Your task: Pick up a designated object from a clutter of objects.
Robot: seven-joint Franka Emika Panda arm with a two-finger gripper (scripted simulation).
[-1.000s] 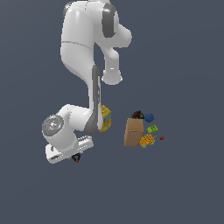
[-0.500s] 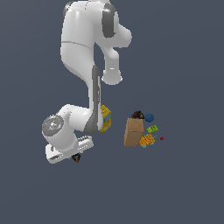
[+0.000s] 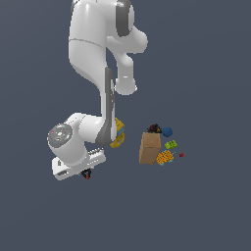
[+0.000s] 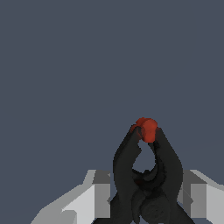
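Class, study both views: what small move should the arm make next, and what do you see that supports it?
Probably a short, steady lift with the grip unchanged. In the wrist view the black clamp with red tips sits between the gripper fingers, so it seems grasped. In the exterior view it is well apart from the cardboard box and yellow bottle, so nothing blocks the way.

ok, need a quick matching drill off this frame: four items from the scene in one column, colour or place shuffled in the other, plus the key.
Column 1
1. clamp-like item
2. ball
3. cardboard box
4. tiny cube

Column 2
A. tan, standing in the clutter
B. red, at the clutter's edge toward the exterior view's right
C. black with a red tip, between the fingers of the gripper
D. blue, behind the box

Pairs: 1-C, 2-D, 3-A, 4-B
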